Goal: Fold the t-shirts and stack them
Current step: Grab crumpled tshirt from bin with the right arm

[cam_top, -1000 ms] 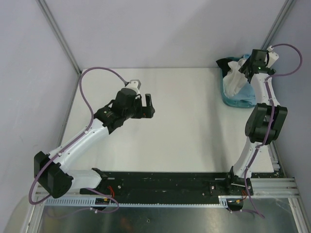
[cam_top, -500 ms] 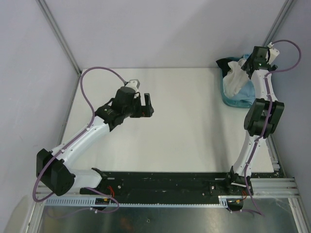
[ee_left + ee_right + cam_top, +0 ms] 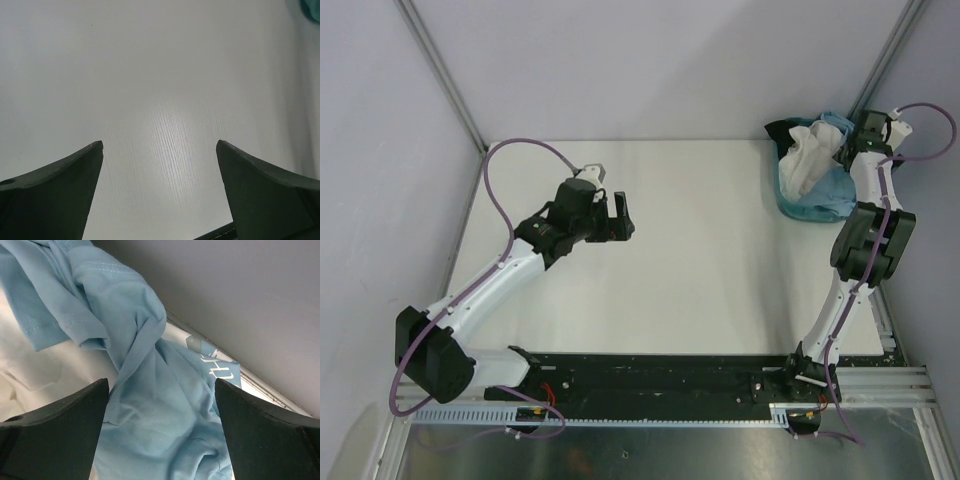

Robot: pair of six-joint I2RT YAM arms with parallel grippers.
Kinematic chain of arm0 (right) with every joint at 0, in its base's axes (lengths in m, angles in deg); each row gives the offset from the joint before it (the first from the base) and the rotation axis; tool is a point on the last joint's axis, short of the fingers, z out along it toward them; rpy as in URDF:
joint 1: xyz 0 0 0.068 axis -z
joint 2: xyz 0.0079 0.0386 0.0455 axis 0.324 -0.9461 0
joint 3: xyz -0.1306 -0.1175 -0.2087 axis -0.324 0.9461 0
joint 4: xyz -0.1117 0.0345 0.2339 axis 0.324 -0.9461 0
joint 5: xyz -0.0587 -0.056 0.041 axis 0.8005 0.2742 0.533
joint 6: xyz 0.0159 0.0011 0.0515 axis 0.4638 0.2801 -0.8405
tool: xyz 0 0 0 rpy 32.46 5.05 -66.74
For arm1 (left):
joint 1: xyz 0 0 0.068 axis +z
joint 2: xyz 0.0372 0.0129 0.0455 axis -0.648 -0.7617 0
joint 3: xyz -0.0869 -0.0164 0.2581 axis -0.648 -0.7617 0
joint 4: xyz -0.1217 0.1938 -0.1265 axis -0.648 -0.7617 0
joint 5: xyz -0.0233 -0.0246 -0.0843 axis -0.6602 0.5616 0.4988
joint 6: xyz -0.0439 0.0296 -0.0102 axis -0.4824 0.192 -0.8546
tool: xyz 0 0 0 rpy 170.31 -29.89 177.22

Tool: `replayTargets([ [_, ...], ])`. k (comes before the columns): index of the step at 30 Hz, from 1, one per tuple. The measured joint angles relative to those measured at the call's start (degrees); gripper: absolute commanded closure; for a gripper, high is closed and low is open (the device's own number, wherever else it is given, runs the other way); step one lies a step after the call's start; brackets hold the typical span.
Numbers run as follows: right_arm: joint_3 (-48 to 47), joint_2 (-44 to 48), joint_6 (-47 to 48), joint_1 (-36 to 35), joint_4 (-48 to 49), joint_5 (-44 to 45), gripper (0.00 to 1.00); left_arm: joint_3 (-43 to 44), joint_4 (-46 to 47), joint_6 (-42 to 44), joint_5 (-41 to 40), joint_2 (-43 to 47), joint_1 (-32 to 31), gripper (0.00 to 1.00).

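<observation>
So the white table (image 3: 720,250) takes up most of the view, and the left gripper (image 3: 160,150) hangs over its bare middle-left part, fingers spread wide with nothing between them. Over in the far right corner sits the teal basket (image 3: 815,205) with the t-shirts bunched up inside, a white shirt (image 3: 808,160) heaped up and a light blue shirt (image 3: 125,305) crumpled beside it. The right gripper (image 3: 160,382) is just above that blue one, fingers wide apart, not pinching any cloth.
</observation>
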State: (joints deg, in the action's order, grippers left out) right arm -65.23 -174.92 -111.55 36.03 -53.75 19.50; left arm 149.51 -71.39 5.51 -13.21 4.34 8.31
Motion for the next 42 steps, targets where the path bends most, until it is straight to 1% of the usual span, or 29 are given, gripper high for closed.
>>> replayTargets([
  [6,0.72,0.0,-0.59,-0.2,0.09,-0.09,0.14,-0.26,-0.02,-0.02,0.48,0.0,0.28,0.01],
  [9,1.77,0.0,-1.07,-0.57,0.2,-0.31,0.18,-0.26,-0.02,-0.02,0.9,0.0,0.44,0.01],
  [13,3.43,0.0,-1.25,-0.83,0.92,-0.46,0.29,-0.28,-0.02,-0.02,0.98,0.0,0.55,0.0],
  [16,4.13,0.0,-1.4,-0.9,1.38,-0.52,0.41,-0.28,-0.02,-0.02,1.05,0.0,0.61,0.01],
  [23,4.37,0.0,-1.16,-0.94,2.08,-1.14,0.88,-0.28,0.0,-0.02,1.14,0.0,0.72,0.01],
  [26,4.11,0.0,-1.01,-0.96,1.62,-1.27,0.98,-0.28,-0.02,-0.02,1.14,0.0,0.76,0.0],
  [29,3.02,0.0,-0.87,-1.18,0.55,-1.25,1.0,-0.28,0.0,-0.02,1.14,0.0,0.79,0.0],
  [36,0.68,0.0,-0.74,-1.42,-1.4,-0.52,1.0,-0.28,0.0,-0.02,1.36,0.0,1.18,0.01],
  [42,-4.09,0.0,-0.76,-1.7,-4.83,0.0,1.0,-0.28,-0.02,-0.04,1.46,0.0,1.4,0.01],
])
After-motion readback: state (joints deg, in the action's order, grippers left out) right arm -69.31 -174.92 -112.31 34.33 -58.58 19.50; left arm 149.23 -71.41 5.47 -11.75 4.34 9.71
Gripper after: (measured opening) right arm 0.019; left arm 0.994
